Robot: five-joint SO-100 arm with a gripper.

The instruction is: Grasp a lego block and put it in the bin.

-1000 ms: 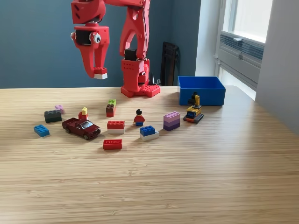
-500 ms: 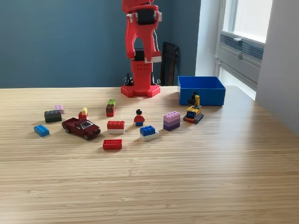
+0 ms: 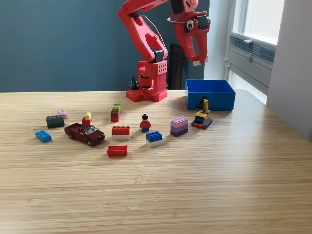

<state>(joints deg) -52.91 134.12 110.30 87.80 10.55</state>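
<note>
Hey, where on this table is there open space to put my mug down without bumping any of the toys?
The whole near half of the table, in front of the flat red brick, is bare. So is the exterior view's right side past the yellow vehicle. It is crowded between the blue brick and the bin.

We seem to be in an office or home room: a bamboo-grain table, a dark blue wall, and a window with a folded slatted blind.
</note>
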